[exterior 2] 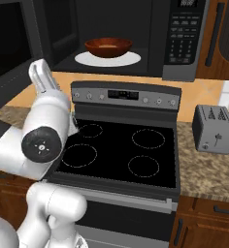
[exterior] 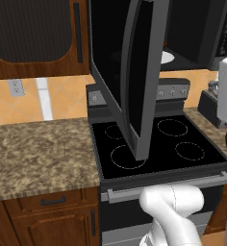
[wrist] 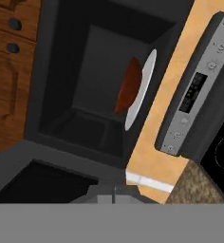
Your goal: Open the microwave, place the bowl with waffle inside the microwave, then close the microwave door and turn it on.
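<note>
The bowl (exterior 2: 108, 47) sits on the white plate (exterior 2: 108, 59) inside the microwave (exterior 2: 136, 34). My jaws are shut on nothing. The microwave door (exterior: 137, 72) hangs wide open. I think my arm is near it and could bump it crooked.
</note>
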